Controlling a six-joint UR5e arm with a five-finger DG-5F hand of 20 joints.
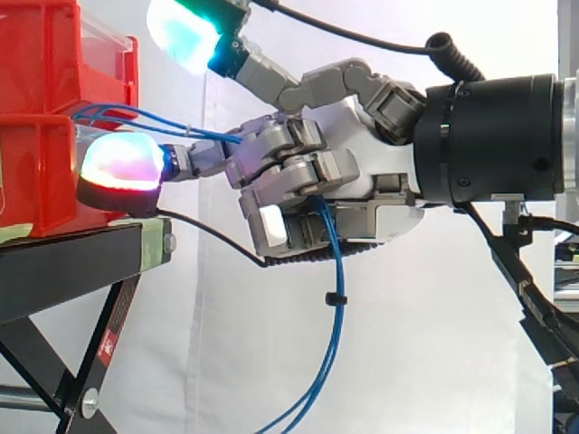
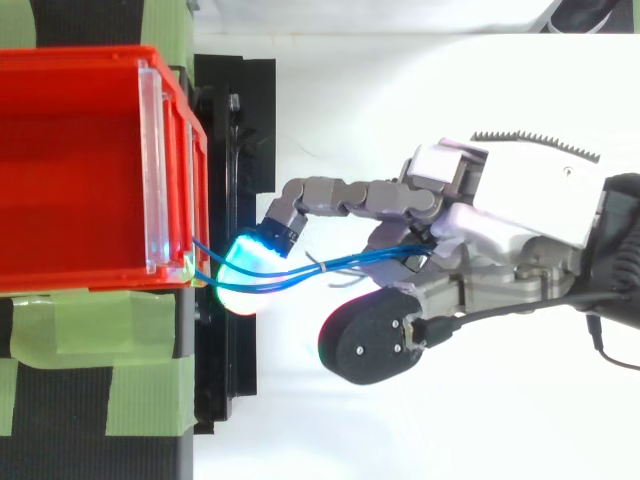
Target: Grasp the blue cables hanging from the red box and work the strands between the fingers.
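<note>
You see the robot hand (image 1: pixel 362 154) reaching in from the right toward the red box (image 1: pixel 45 90), which sits on a black stand (image 1: pixel 63 262). The blue cables (image 1: pixel 340 271) leave the box front, run nearly level to the right into the robot hand, then drop straight down below it.

Its middle fingers (image 1: pixel 289 167) are curled over the strands against the palm, so it has hold of them. One finger points at the box, its glowing pad (image 1: pixel 122 163) just beside the box front. Another lifts up and away.

From above, the cables (image 2: pixel 350 262) span the gap from the box corner to the palm. How the strands pass between the fingers is hard to tell. Their long axis lies box-to-palm, so you would likely work them along that line.
</note>
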